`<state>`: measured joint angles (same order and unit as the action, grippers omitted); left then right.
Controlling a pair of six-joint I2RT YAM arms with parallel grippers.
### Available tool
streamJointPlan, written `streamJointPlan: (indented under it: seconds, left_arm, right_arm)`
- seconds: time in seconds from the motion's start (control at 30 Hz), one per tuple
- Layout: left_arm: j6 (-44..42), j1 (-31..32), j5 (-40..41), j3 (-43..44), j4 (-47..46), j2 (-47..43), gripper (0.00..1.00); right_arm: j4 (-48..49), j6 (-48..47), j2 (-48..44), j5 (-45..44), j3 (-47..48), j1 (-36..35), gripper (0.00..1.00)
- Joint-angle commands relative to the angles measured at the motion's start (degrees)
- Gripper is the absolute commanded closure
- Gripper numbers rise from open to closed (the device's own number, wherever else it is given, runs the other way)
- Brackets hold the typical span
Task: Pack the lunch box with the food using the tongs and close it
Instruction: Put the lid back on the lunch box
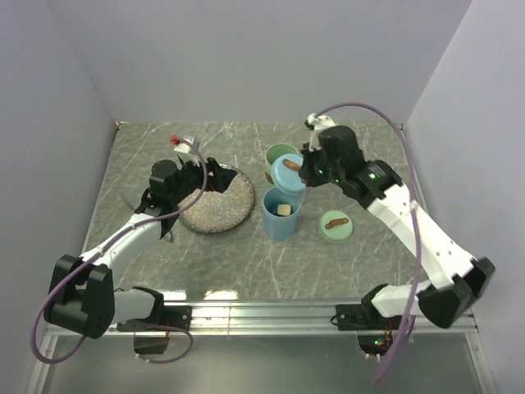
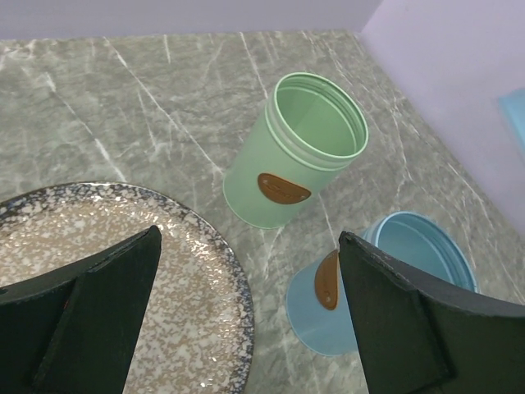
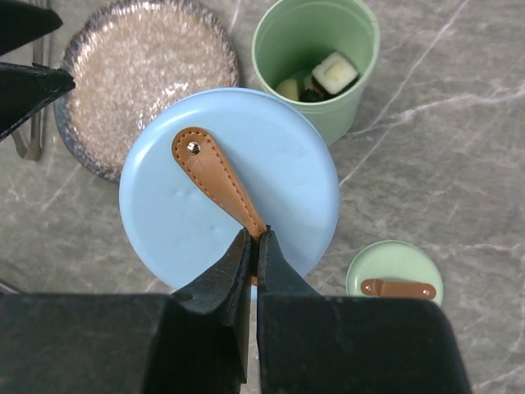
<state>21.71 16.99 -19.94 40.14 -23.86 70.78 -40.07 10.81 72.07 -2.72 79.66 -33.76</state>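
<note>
The lunch box is two round cups. The blue cup (image 1: 280,217) holds a beige piece of food (image 1: 283,210). The green cup (image 3: 316,57) holds several pieces of food (image 3: 332,72). My right gripper (image 3: 258,238) is shut on the brown handle (image 3: 215,176) of the blue lid (image 3: 230,180), held in the air above the blue cup. My left gripper (image 2: 250,238) hangs open and empty over the right edge of the speckled plate (image 2: 123,271). The silver tongs (image 3: 33,123) lie on the table left of the plate, partly hidden.
The green lid (image 1: 335,223), with a brown handle, lies flat on the table to the right of the blue cup. The plate (image 1: 217,201) carries no food. Grey walls close off the back and both sides of the marble table.
</note>
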Motion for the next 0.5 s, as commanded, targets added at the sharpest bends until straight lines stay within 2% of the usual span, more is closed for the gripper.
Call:
streamJointPlan:
  seconds: [0.0, 0.2, 0.47]
  left_arm:
    - [-0.01, 1.20, 0.25, 2.67, -1.01, 0.23, 0.05]
    - [1.84, 1.64, 0.00, 1.69, -2.16, -1.35, 0.05]
    - [2.02, 3.83, -1.32, 3.10, -2.25, 1.37, 0.05]
  right_arm:
    - [-6.67, -2.20, 7.01, 0.88, 5.06, -1.75, 1.00]
    - [-10.46, -1.85, 13.00, -1.06, 10.51, -4.47, 1.00]
    - [-15.47, -0.88, 18.71, -4.13, 15.00, -7.29, 1.00]
